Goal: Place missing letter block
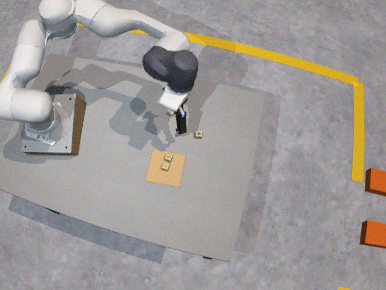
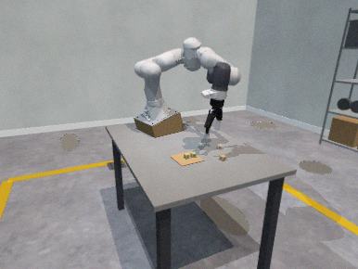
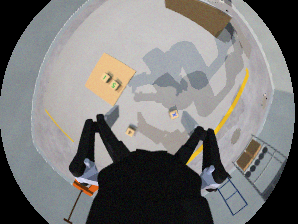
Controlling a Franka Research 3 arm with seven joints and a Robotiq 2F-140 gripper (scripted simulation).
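Observation:
The orange mat [image 1: 172, 179] [image 2: 178, 160] [image 3: 120, 72] bears two small blocks with green letters, the S block [image 1: 168, 157] [image 2: 193, 155] [image 3: 115, 84] and the I block [image 1: 165, 166] [image 2: 186, 156] [image 3: 106, 77], side by side. From the base, S is left of I. Off the mat lies a block with a blue X-like letter [image 1: 171, 112] [image 2: 220, 147] [image 3: 173, 114], partly hidden by the gripper in the top view. My gripper [image 1: 180, 131] [image 2: 211, 131] [image 3: 150, 113] is open, empty, above the table; that block shows between its fingers, nearer the right one, in the wrist view.
A fourth block [image 1: 199, 134] [image 2: 223, 158] [image 3: 130, 131] with a small dark mark lies off the mat, farther from the base than the blue-lettered one. The robot's base block [image 1: 77, 125] [image 2: 167, 126] [image 3: 197, 16] stands at the table's end.

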